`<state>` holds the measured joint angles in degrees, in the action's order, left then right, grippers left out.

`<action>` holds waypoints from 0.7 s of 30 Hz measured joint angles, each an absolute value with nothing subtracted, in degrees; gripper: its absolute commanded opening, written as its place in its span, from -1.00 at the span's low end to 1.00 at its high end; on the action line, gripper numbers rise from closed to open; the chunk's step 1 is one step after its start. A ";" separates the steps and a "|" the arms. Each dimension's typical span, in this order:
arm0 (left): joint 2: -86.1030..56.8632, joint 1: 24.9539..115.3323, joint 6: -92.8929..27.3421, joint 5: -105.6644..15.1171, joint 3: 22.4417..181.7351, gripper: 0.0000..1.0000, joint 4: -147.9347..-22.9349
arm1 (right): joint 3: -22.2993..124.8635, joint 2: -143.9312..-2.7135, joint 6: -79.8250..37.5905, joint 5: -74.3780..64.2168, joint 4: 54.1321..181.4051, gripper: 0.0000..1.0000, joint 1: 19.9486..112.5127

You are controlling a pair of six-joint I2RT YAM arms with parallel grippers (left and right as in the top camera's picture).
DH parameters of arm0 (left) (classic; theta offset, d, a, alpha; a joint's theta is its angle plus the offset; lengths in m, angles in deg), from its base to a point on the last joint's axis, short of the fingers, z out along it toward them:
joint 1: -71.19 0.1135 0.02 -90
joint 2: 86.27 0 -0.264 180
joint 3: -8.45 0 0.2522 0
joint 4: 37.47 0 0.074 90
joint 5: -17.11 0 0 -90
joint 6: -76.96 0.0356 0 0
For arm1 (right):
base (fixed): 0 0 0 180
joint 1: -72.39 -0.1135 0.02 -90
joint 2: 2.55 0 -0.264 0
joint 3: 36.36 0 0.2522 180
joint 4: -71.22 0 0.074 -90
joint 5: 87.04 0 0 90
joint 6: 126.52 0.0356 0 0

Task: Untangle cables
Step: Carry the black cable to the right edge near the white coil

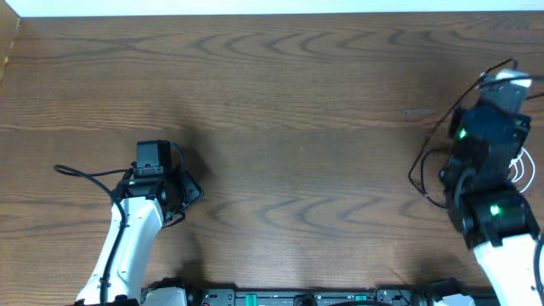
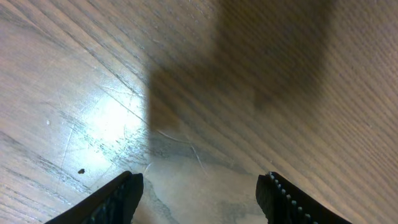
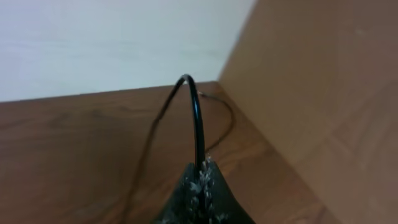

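While left claw gapes above table, right claw pinching black cable

We are holding our left arm out from the table's front edge, its left gripper pointing down, jaws apart and empty. We are stretching our right arm toward the far right corner, right gripper pinched tight around a black cable.

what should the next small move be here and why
Probably open the right end effector, shut on a black cable, and let the cable drop at the right side of the table. Its loops lie at the right edge beside the white cable, and the left end effector hangs open over bare wood.
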<state>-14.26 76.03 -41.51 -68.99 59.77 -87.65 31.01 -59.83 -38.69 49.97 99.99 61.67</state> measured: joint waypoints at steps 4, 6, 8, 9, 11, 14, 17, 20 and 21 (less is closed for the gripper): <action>-14.26 76.03 -41.51 -68.97 59.77 0.29 -87.68 | 31.01 -63.76 -36.22 47.41 98.61 -0.98 68.41; -14.26 76.03 -41.51 -68.99 59.77 0.29 -87.65 | 31.01 -65.46 -34.45 44.48 99.70 -0.98 71.42; -14.26 76.03 -41.51 -68.97 59.77 0.29 -87.65 | 31.01 -67.41 -32.57 41.29 101.34 -0.97 73.96; -14.26 76.03 -41.51 -68.99 59.77 0.29 -87.68 | 31.01 -68.37 -31.72 39.91 101.87 -0.94 74.90; -14.26 76.03 -41.51 -68.99 59.77 0.29 -87.68 | 31.01 -70.12 -30.34 37.27 102.35 -0.46 76.45; -14.26 76.03 -41.51 -68.99 59.77 0.29 -87.68 | 31.01 -72.52 -28.53 33.92 102.72 0.63 77.76; -14.26 76.03 -41.51 -68.99 59.77 0.29 -87.68 | 31.01 -73.84 -27.98 31.61 102.79 0.98 77.94; -14.26 76.03 -41.51 -68.97 59.77 0.29 -87.68 | 31.01 -74.40 -27.81 28.76 102.83 0.98 77.94; -14.26 76.03 -41.51 -68.97 59.77 0.29 -87.68 | 31.01 -74.43 -27.74 27.21 102.79 0.99 77.94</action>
<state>-14.26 76.03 -41.51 -68.97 59.77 -87.68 31.01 -74.43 -27.74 27.21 102.79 77.94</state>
